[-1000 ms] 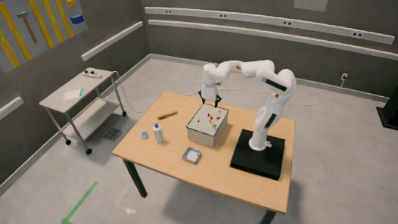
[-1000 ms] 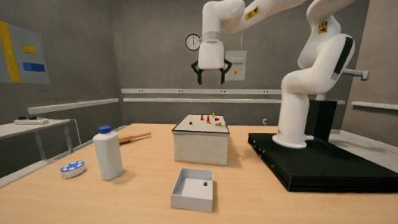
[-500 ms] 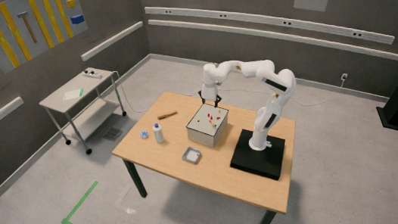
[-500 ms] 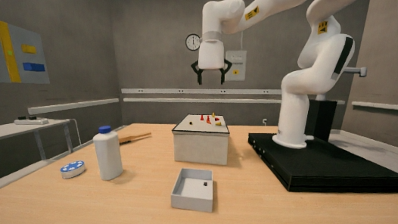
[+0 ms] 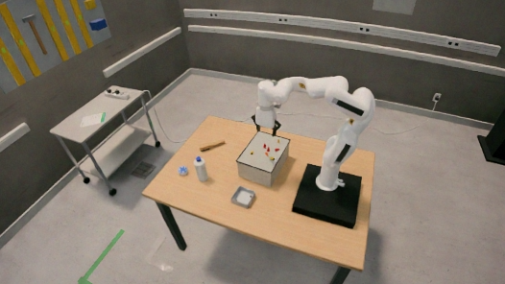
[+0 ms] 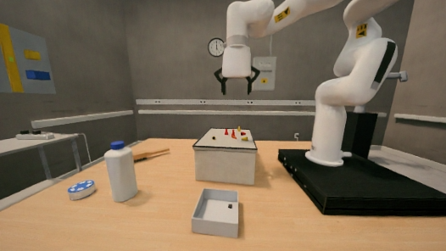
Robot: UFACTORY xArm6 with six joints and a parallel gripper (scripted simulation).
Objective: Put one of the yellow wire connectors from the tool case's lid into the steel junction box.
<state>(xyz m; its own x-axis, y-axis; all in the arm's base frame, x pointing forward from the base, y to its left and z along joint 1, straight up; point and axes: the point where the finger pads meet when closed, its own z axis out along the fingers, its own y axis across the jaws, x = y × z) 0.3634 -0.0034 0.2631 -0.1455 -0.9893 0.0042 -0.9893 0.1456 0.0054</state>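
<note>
The white tool case stands mid-table with its black-rimmed lid flat on top. Small red and yellow wire connectors lie scattered on the far half of the lid; one yellow connector lies nearest the right rim, and another yellow one is further back. The steel junction box is an open grey tray on the table in front of the case. My gripper is open and empty, pointing down, well above the lid's far edge.
A white bottle with a blue cap, a blue-and-white disc and a wooden handle lie left of the case. The arm's black base fills the right side. A cart stands off the table's left.
</note>
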